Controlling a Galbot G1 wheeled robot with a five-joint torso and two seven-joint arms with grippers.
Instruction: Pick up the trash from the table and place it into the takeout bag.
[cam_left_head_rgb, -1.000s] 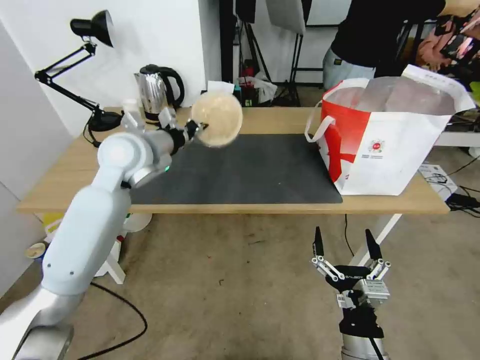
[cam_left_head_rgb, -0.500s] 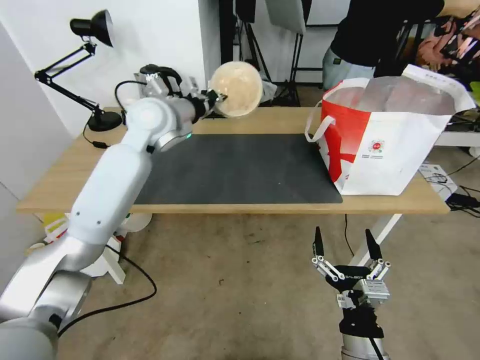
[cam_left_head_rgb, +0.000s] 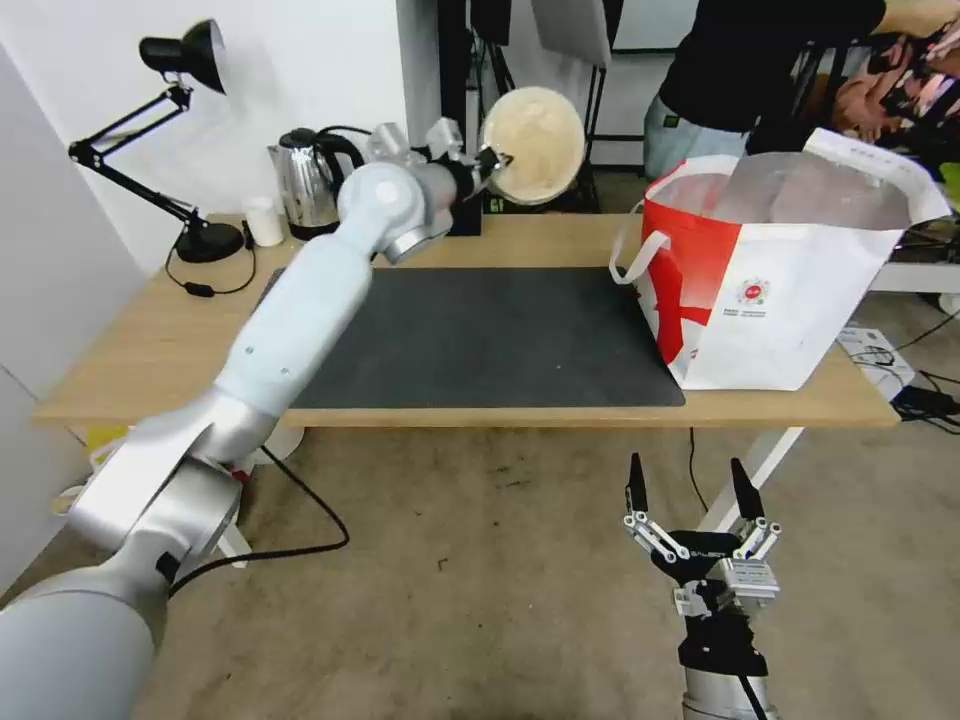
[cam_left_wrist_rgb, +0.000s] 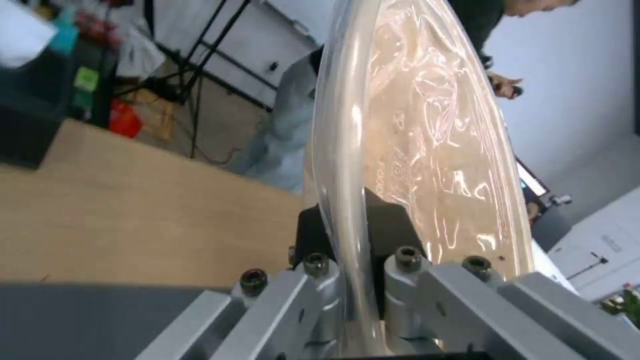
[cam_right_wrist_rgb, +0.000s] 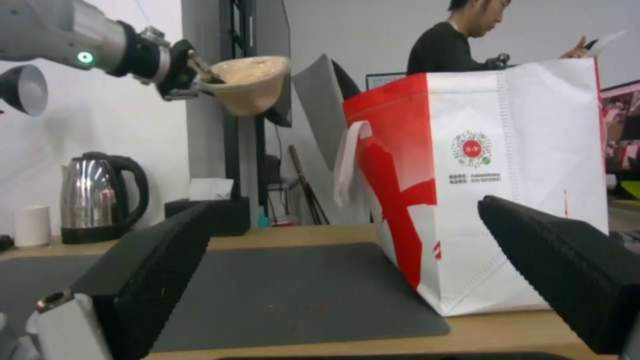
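My left gripper (cam_left_head_rgb: 492, 160) is shut on the rim of the tan domed bowl (cam_left_head_rgb: 535, 130), a piece of trash, and holds it high above the back of the table (cam_left_head_rgb: 150, 330), a little left of the takeout bag (cam_left_head_rgb: 790, 290). The left wrist view has the fingers (cam_left_wrist_rgb: 393, 235) clamping the bowl's rim (cam_left_wrist_rgb: 427, 130). From the right wrist view the bowl (cam_right_wrist_rgb: 250, 82) hangs in the left gripper (cam_right_wrist_rgb: 200, 82) above and left of the bag (cam_right_wrist_rgb: 513, 185). The bag stands open on the table's right end, its foil lining showing. My right gripper (cam_left_head_rgb: 690, 490) waits open, low in front of the table.
A dark grey mat (cam_left_head_rgb: 490, 340) covers the table's middle. At the back left stand a kettle (cam_left_head_rgb: 305, 185), a small white cup (cam_left_head_rgb: 264, 221) and a black desk lamp (cam_left_head_rgb: 180, 140). A black tissue box (cam_right_wrist_rgb: 217, 212) sits behind the mat. A person stands behind the bag.
My left arm has swung the tan bowl to the right and upward, from over the mat's back left corner to near the bag. The right gripper has stayed put.
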